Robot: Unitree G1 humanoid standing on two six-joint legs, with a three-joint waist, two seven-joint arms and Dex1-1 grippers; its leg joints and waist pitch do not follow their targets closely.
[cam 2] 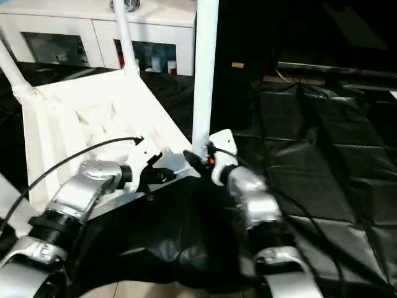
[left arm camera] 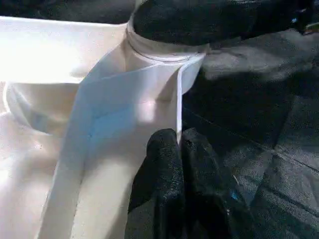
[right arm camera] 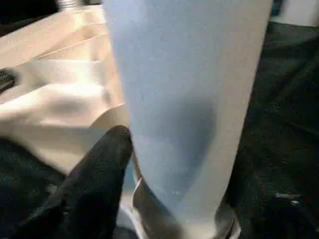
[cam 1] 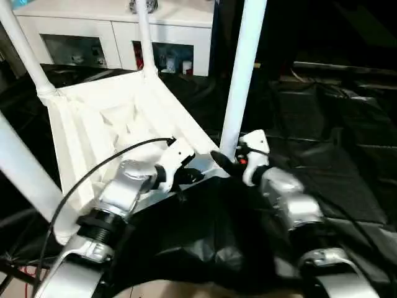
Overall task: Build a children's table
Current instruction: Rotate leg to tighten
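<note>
Tabletop point(cam 1: 105, 124) lies underside-up and tilted on black sheeting point(cam 1: 335, 186), legs rising from its corners; left gripper point(left arm camera: 180, 149) pinches the near rim wall. Right gripper point(cam 1: 228, 162) clamps the base of the near-right leg point(cam 1: 243, 68) at its socket. White glass-door cabinet point(cam 1: 111, 31) stands behind

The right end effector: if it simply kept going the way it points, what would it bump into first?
Almost certainly the white leg standing in the tabletop's near corner. The right end effector is already at its base, one black finger lying against the tube, so nothing else comes first.
</note>
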